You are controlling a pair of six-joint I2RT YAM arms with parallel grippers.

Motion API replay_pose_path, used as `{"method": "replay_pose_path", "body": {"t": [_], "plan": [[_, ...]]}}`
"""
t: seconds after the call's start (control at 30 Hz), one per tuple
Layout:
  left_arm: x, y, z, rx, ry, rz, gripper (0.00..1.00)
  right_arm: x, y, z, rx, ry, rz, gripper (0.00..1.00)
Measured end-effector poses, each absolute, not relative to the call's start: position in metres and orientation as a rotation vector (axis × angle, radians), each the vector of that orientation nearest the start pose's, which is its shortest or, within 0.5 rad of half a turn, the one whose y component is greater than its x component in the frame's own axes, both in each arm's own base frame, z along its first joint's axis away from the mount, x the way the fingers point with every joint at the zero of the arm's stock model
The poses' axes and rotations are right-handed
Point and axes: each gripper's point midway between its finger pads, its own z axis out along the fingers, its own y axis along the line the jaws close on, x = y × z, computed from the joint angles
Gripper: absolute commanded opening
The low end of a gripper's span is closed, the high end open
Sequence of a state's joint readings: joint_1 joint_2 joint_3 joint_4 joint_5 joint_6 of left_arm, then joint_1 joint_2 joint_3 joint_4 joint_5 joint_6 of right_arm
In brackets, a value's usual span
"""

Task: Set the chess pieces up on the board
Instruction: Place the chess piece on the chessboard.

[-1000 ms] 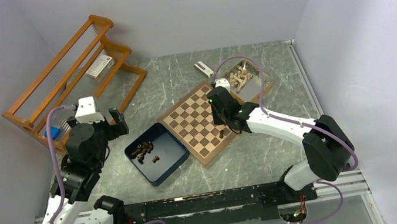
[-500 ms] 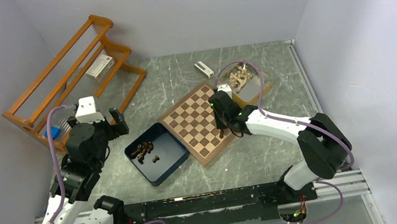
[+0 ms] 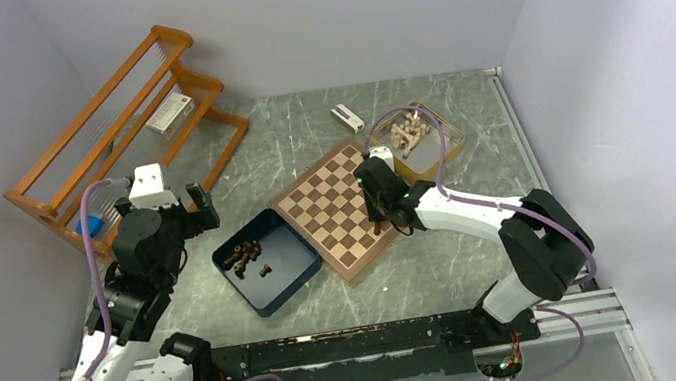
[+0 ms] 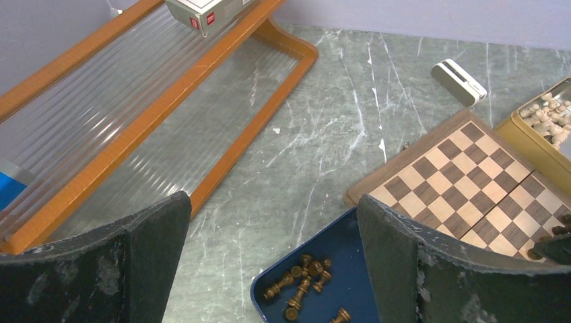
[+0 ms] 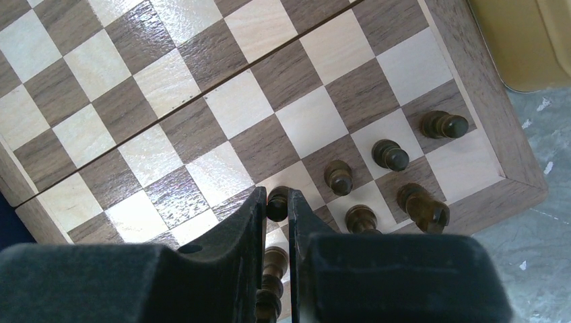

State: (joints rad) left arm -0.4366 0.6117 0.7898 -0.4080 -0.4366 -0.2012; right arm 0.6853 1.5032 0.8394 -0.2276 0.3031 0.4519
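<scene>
The board (image 3: 337, 213) is being shown at the table's centre, with the dark blue box (image 3: 296, 257) at its 8 o'clock, where loose chess pieces (image 3: 245, 257) are being kept. The left gripper (image 4: 273, 208) is being held wide apart at 9 o'clock. The right gripper (image 5: 277, 202) is being clamped on one dark piece (image 5: 277, 207) among others at the board's 4 o'clock corner. The white carton (image 4: 215, 8)'s red label is being rendered unreadable.
</scene>
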Motion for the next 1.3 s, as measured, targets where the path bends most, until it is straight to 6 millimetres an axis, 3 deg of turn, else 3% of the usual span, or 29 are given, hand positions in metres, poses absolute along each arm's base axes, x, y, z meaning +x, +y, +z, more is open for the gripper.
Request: {"method": "replay_pose_path", "body": {"t": [1.3], "plan": [[0.2601,-0.0479,0.273,-0.099,1.78,-0.065,0.98,0.301,0.2005,0.055,-0.152,2.415,0.144,0.25]]}}
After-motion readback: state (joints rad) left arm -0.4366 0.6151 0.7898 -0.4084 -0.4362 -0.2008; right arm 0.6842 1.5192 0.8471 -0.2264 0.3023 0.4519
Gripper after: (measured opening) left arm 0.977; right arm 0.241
